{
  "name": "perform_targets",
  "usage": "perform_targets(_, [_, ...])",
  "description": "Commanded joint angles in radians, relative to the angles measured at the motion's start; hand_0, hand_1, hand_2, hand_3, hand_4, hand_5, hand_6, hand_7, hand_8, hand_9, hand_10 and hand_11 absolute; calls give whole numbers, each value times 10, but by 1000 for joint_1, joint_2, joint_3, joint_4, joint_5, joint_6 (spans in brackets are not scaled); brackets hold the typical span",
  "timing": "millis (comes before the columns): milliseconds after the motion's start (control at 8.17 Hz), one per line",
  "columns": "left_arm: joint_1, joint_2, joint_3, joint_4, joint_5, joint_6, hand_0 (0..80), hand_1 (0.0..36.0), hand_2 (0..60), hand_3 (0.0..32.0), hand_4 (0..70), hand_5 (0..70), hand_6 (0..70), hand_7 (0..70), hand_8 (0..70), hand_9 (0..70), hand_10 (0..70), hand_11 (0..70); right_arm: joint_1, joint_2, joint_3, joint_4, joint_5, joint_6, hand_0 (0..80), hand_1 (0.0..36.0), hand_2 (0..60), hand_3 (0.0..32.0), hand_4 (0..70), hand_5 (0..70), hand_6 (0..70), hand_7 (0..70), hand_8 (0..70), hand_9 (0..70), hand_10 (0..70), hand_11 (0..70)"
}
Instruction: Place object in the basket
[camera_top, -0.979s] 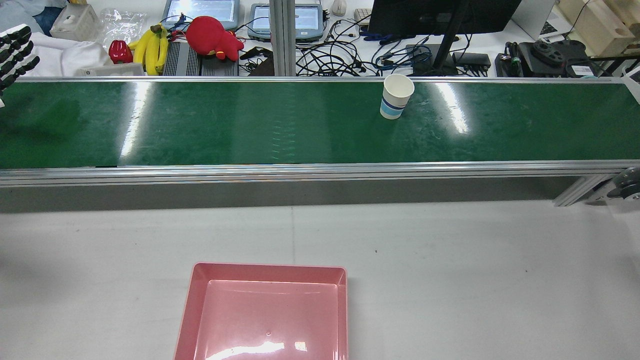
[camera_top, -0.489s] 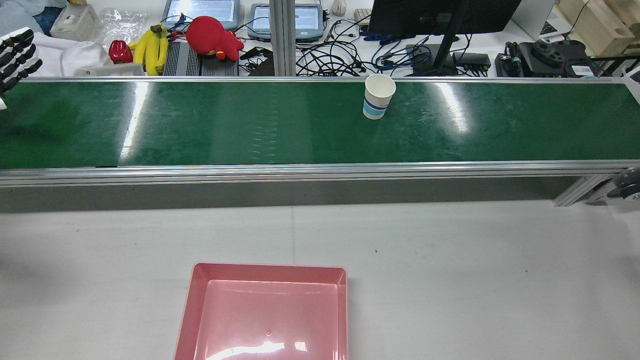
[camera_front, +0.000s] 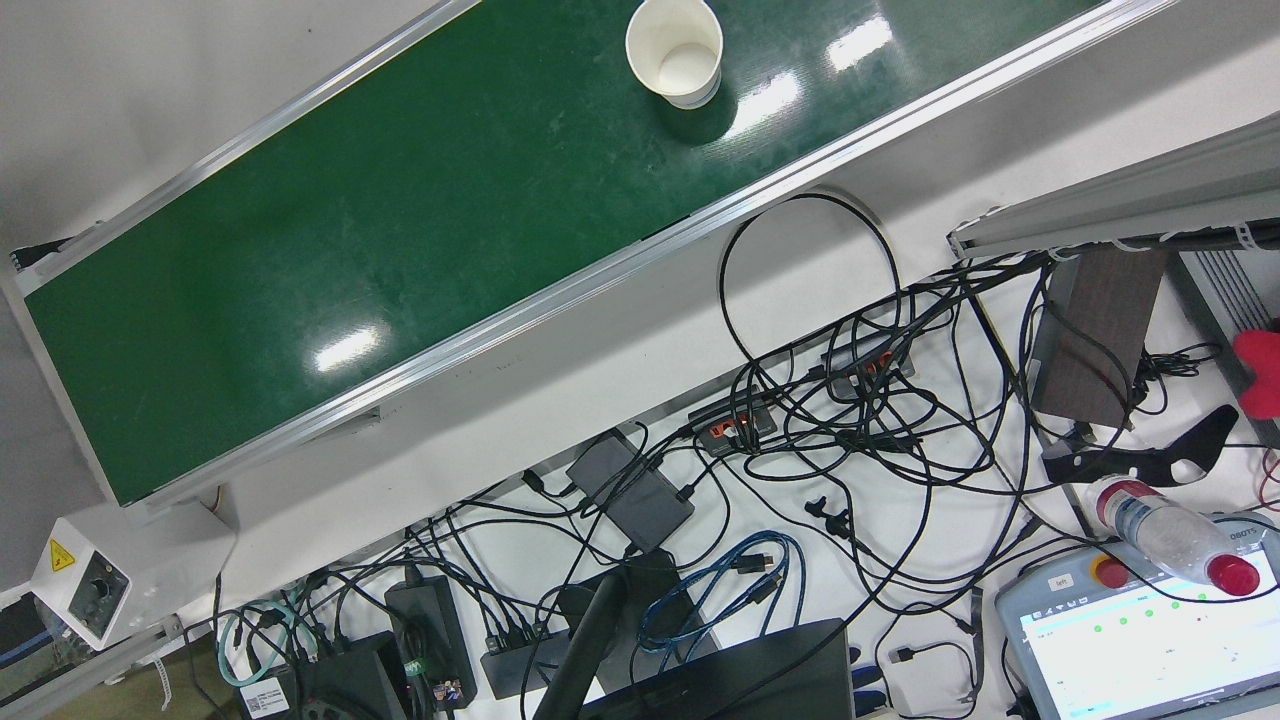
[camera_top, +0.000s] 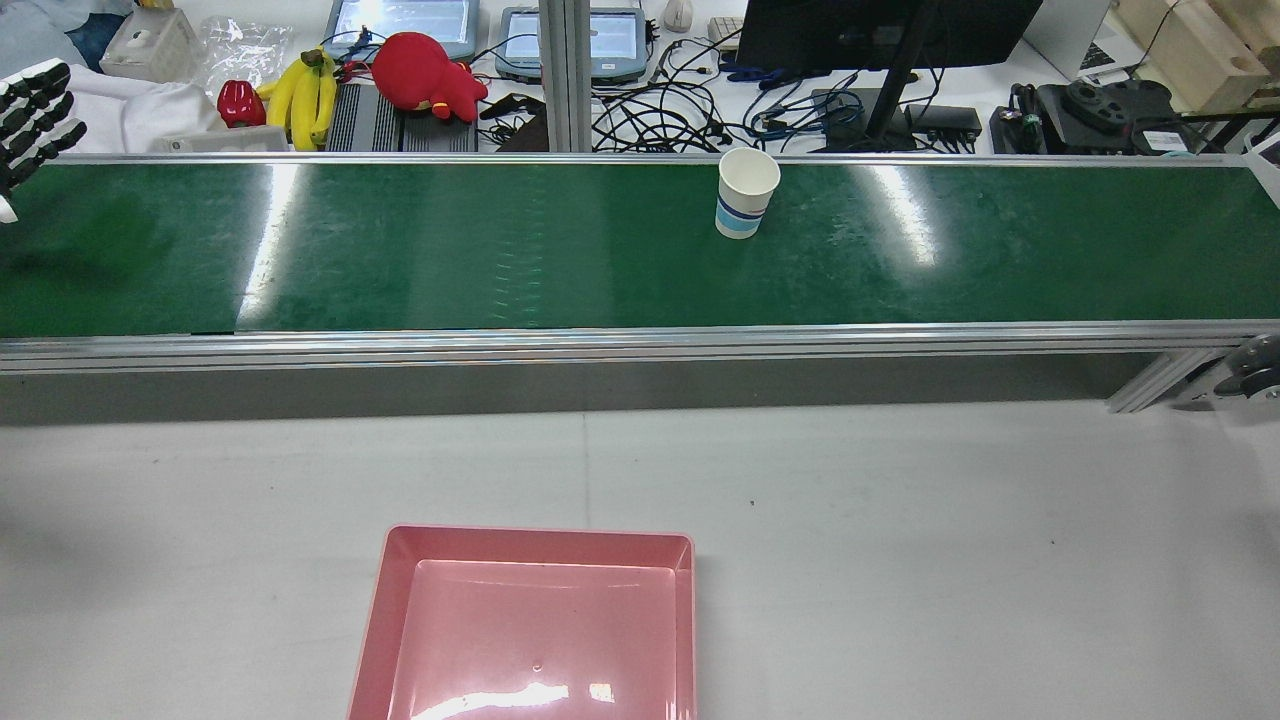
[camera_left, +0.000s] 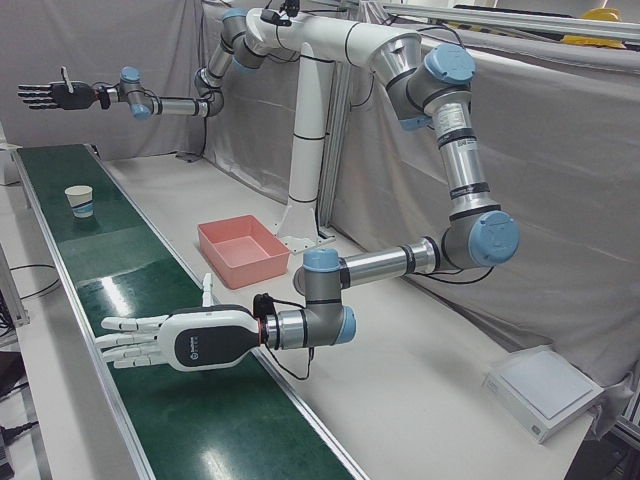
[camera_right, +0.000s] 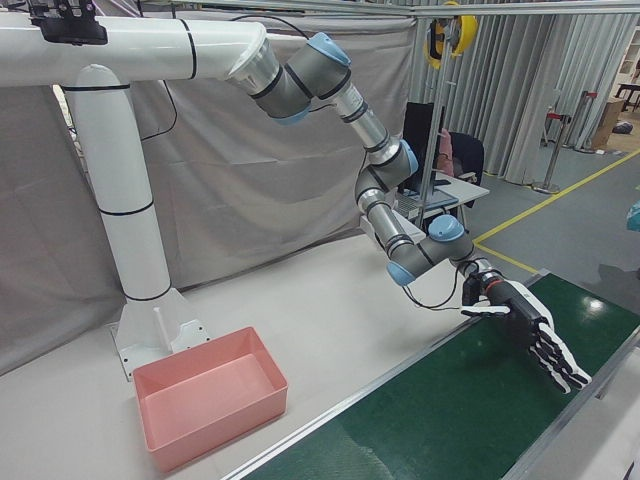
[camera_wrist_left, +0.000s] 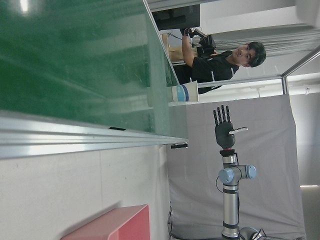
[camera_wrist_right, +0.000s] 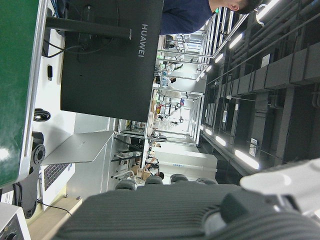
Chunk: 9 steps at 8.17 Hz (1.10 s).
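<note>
- a paper cup was seen upright on the green belt, near its far edge, well apart from the pink basket.
- both hands, left hand and right hand, were held flat with fingers spread, nothing grasped.
- the cup was judged light and easily crushed; a gentle grip around its mid-wall was thought best.
</note>
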Motion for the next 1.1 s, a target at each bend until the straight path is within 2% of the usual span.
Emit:
perform_targets(0, [4,-1,4,0,-2,14,553,69,0,0,33,131,9,0,0,0,32,65,1,0,1,0,0,0,0,0,0,0,0,0,0,0,0,0,0,0])
perform_targets(245, [3,-2,7,0,-3,28,550,69,0,0,38,141,10,0,0,0,32,64,-1,0,-1,0,0,0,0,0,0,0,0,0,0,0,0,0,0,0])
perform_targets(489, [3,-10,62,-40,-3,34,550,68,0,0,32,139,6,0,0,0,34,68,-1,0,-1,0,0,0,0,0,0,0,0,0,0,0,0,0,0,0])
perform_targets(979, [1,-13,60,-48,-3,25,559,74,0,0,24,136,4,0,0,0,34,69,-1,0,-1,0,0,0,0,0,0,0,0,0,0,0,0,0,0,0])
